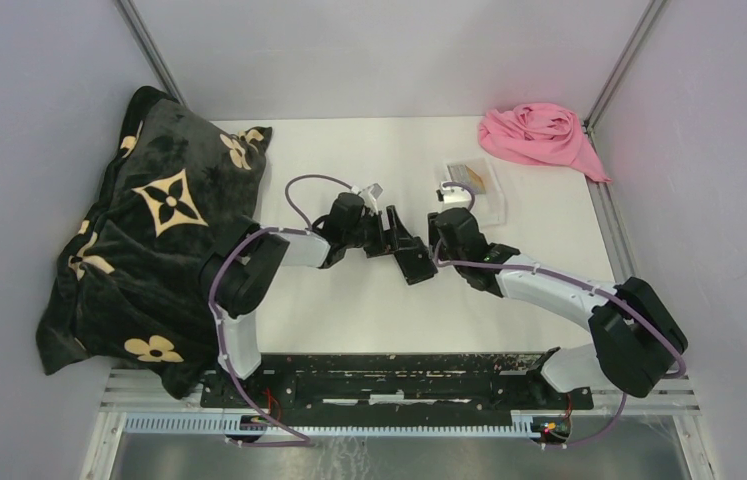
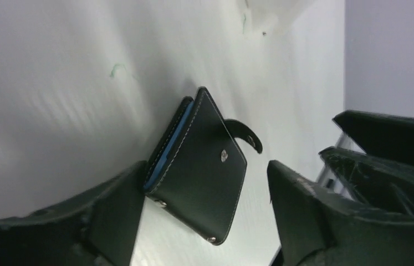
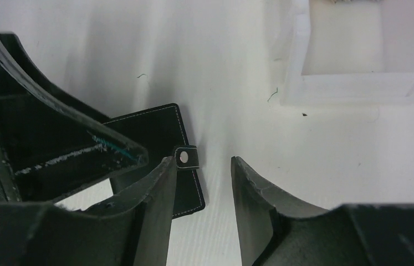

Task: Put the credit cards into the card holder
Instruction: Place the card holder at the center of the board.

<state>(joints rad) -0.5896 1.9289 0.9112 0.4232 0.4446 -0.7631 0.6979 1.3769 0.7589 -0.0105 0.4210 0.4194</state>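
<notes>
The card holder (image 2: 199, 160) is a black wallet lying folded on the white table, with a blue lining edge and its snap strap sticking out. My left gripper (image 2: 205, 166) is open and straddles it; the right finger stands clear of it. My right gripper (image 3: 202, 160) is open over bare table, its left finger beside the wallet's strap tab (image 3: 185, 157). In the top view both grippers meet over the card holder (image 1: 416, 265) at mid-table. A tan credit card (image 1: 469, 178) lies in the clear tray (image 1: 494, 205).
A pink cloth (image 1: 539, 135) lies at the back right corner. A dark patterned blanket (image 1: 159, 230) covers the left side of the table. The clear tray (image 3: 359, 88) sits just beyond my right gripper.
</notes>
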